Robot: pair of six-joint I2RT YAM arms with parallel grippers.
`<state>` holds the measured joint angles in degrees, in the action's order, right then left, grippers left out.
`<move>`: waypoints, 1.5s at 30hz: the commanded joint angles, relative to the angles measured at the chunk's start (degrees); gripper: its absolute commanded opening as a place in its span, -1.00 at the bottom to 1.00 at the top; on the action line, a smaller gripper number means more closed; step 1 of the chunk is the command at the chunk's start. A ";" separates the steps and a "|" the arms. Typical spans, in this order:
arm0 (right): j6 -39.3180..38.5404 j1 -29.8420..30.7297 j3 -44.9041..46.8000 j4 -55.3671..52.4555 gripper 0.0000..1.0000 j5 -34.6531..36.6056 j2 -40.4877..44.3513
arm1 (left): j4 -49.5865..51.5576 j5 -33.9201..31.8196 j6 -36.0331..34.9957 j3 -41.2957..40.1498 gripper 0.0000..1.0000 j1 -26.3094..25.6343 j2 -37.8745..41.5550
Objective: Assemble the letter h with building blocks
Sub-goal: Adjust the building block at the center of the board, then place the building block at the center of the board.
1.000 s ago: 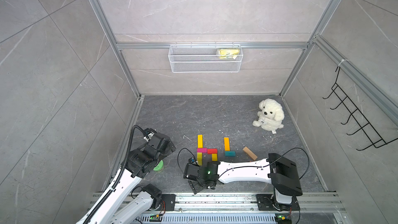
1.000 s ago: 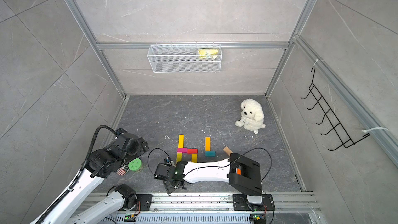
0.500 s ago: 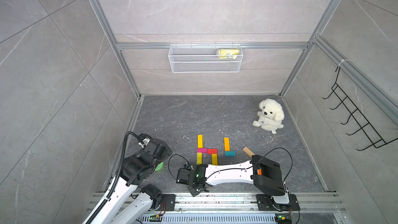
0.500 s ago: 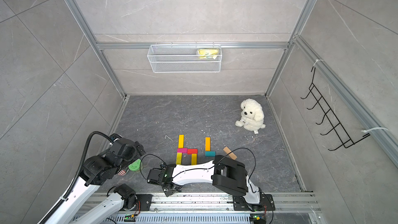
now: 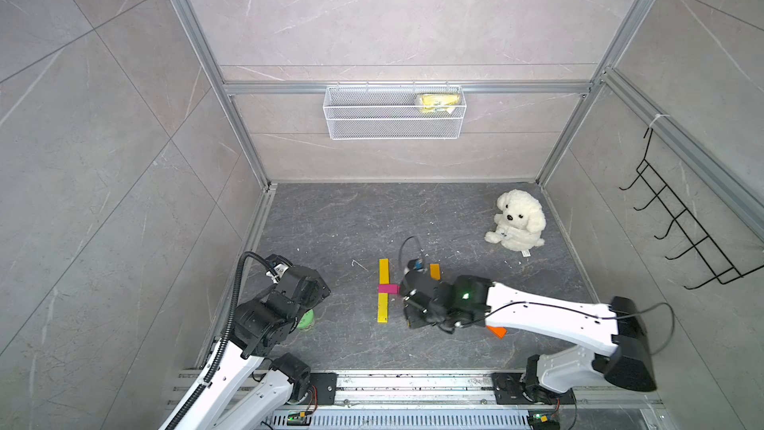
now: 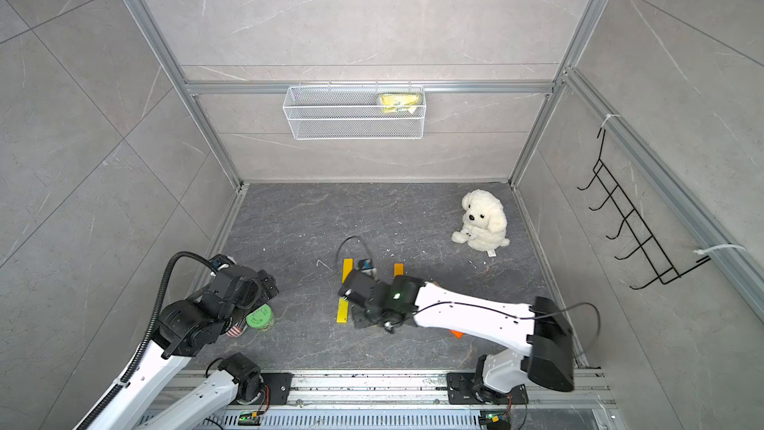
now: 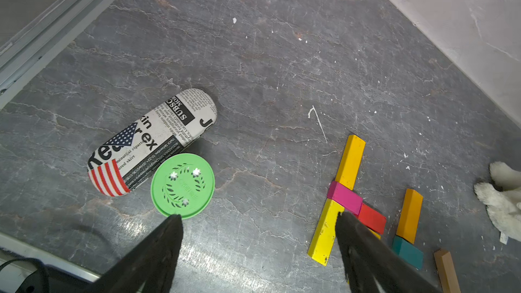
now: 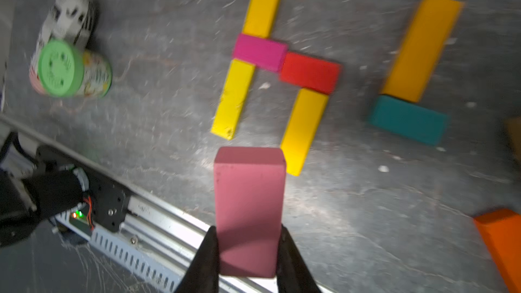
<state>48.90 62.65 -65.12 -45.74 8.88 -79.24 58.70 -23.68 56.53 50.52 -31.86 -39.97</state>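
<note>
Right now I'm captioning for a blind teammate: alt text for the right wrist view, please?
The right gripper is shut on a pink block. Beyond it lies an h shape: a yellow bar, a magenta block and a second yellow bar in line, then a red block and a third yellow bar; an amber bar and teal block sit apart.

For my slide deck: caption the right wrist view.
Right gripper grips the pink block beside laid yellow blocks, magenta block and red block.
</note>
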 commanded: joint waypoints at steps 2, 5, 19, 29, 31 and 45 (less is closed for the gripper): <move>-0.63 -12.17 10.64 -4.35 -0.62 -1.31 3.13 | -6.33 4.27 -4.38 -0.04 0.72 0.17 -2.15; -3.73 -19.57 14.84 -1.21 -0.66 -3.99 0.98 | -8.74 6.74 -5.90 0.36 0.68 0.16 -4.06; -12.48 -36.73 19.45 9.67 -0.73 -6.00 -10.38 | -10.86 11.47 -8.43 1.56 0.62 0.22 -9.64; -15.08 -41.04 19.43 6.89 -0.75 -7.20 -5.54 | -12.54 12.59 -8.57 1.51 0.60 0.20 -12.15; -15.97 -40.86 18.97 7.96 -0.74 -10.31 -5.54 | -12.60 12.47 -8.59 1.43 0.60 0.20 -12.41; -16.79 -36.64 13.03 6.19 -0.01 -7.62 -12.37 | -12.75 12.25 -8.31 1.60 0.60 0.22 -13.64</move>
<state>32.73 25.93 -50.96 -37.69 -0.40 -91.20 47.03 -11.66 49.17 50.54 -31.83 -53.36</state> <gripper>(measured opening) 0.444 0.798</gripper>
